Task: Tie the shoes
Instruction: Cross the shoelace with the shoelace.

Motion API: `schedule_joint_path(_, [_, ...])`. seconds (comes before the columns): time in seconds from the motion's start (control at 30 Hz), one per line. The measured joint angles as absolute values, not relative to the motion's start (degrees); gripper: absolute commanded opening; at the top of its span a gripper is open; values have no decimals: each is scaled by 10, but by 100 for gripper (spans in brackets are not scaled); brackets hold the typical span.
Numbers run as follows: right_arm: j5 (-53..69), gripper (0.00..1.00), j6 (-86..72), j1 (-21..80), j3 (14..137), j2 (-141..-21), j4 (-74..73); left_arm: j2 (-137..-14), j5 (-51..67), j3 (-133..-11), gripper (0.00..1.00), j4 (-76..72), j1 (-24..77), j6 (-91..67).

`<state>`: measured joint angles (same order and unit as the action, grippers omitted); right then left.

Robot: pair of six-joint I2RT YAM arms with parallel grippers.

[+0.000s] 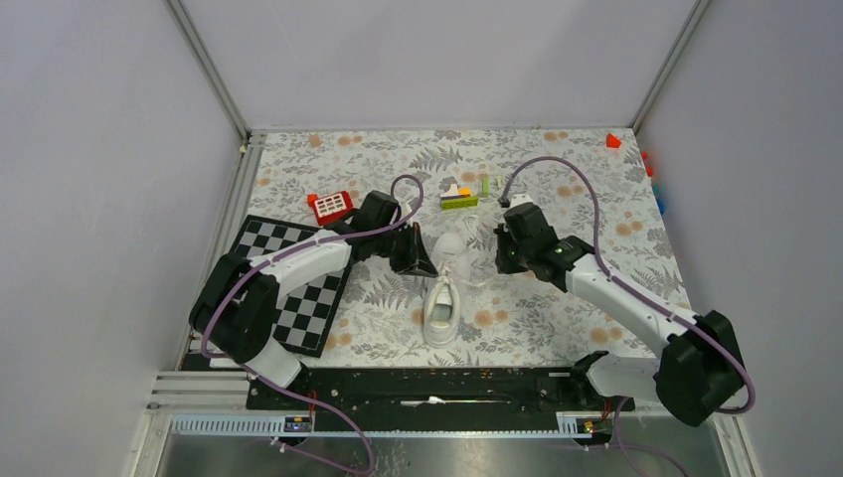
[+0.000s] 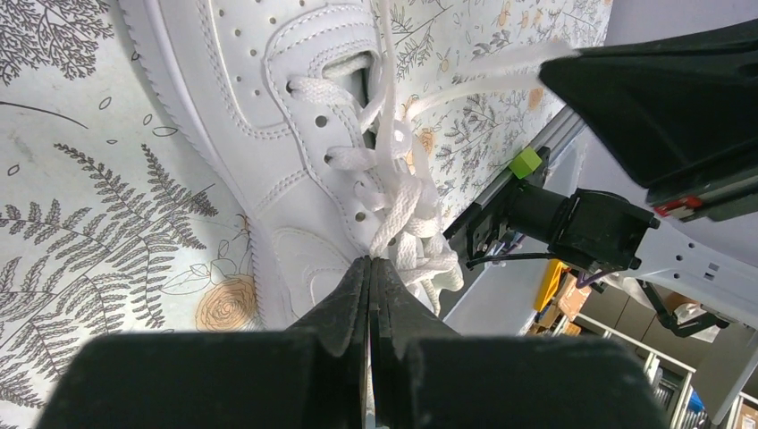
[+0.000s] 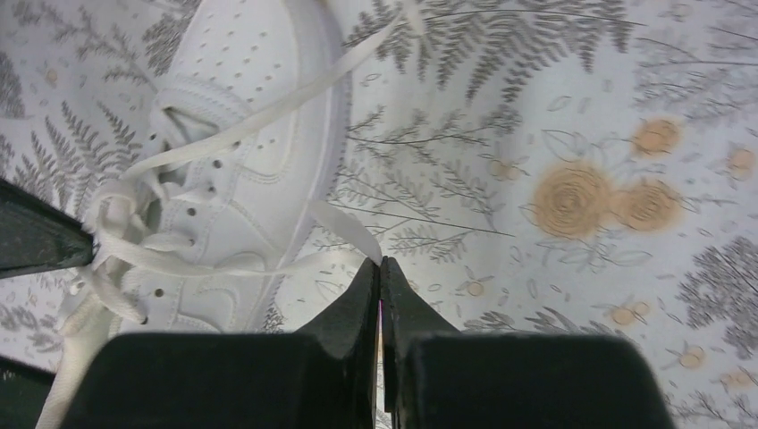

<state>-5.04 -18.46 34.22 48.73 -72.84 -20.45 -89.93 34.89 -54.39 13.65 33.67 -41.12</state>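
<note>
One white sneaker [image 1: 441,316] lies mid-table with its white laces [image 1: 453,246] pulled up off the far end; it also shows in the left wrist view [image 2: 268,134] and the right wrist view [image 3: 241,107]. My left gripper [image 1: 425,264] is just left of the laces, shut on a lace strand at its tips [image 2: 369,261]. My right gripper [image 1: 500,256] is to the right of the shoe, shut on a flat lace [image 3: 344,223] that runs slack from its tips [image 3: 380,261] back to the tangle on the shoe. The knot area [image 2: 407,214] is a loose tangle.
A checkerboard mat [image 1: 288,288] lies under the left arm. A red toy [image 1: 330,206] and coloured blocks [image 1: 460,197] sit behind the shoe. A red piece [image 1: 613,140] is in the far right corner. A black rail [image 1: 437,383] runs along the near edge.
</note>
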Motion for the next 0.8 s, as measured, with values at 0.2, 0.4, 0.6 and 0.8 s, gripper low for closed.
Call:
schedule_joint_path(0.2, [-94, 0, -216, 310, 458, -659, -225, -889, 345, -544, 21, 152, 337, -397])
schedule_joint_path(0.4, [-121, 0, -245, 285, 429, -579, -251, -873, 288, -588, 51, 263, 336, -344])
schedule_joint_path(0.6, [-124, 0, -266, 283, 414, -535, -263, -867, 249, -711, 65, 331, 326, -300])
schedule_joint_path(0.8, [-108, 0, -284, 283, 395, -519, -268, -961, 200, -881, 64, 366, 367, -248])
